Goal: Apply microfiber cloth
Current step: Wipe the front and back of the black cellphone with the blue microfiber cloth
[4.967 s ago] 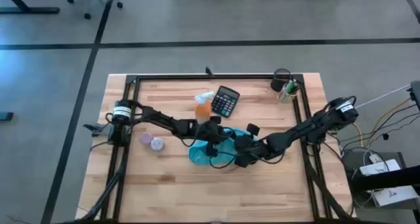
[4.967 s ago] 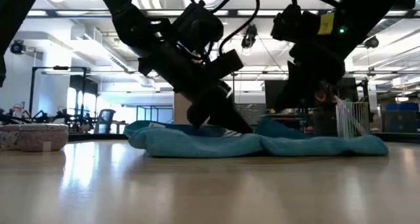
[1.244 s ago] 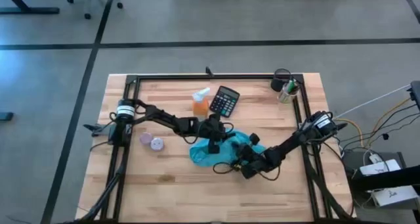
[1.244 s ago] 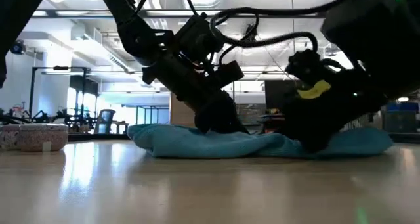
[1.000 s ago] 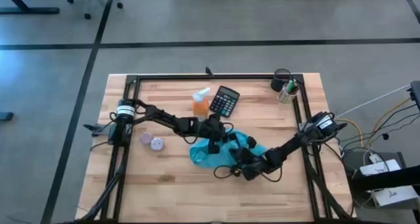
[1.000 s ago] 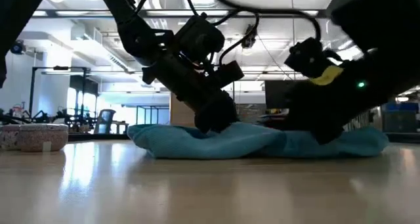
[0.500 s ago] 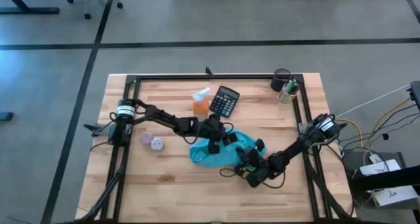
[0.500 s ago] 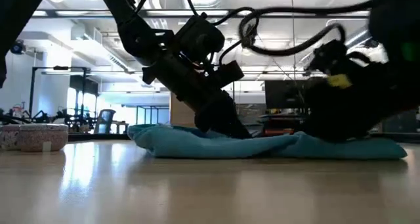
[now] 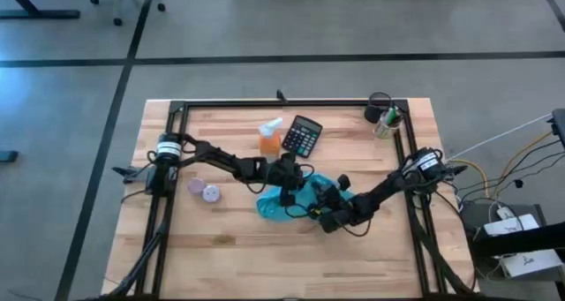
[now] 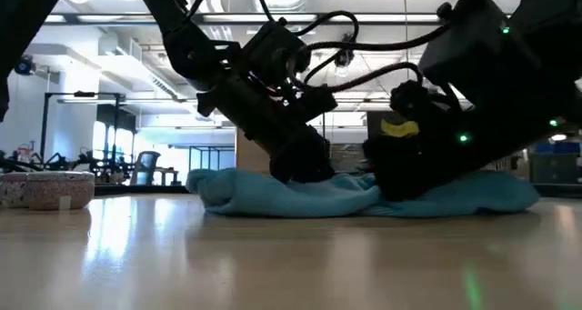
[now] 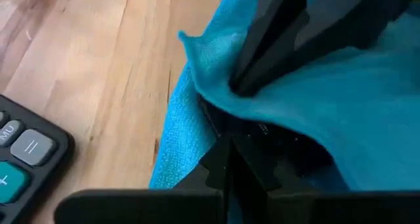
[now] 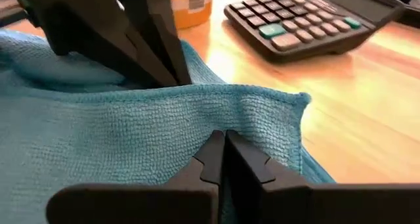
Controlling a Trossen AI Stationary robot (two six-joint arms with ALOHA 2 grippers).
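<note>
microfiber cloth [image 9: 291,202]: soft, light, bunches readily; best taken at an edge. left gripper [image 11: 226,159] and right gripper [image 12: 225,140] each pinch cloth folds.

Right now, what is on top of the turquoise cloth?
Both grippers: the left gripper and the right gripper are each shut on the microfiber cloth. Whatever lies under its folds is covered.

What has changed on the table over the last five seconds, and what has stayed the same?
The right gripper, shut on the blue cloth, swung out toward the table's near right and has come back in, dragging that side of the cloth with it. The left gripper stayed clamped on the cloth's other part. The calculator, orange bottle and small round containers did not move.
</note>
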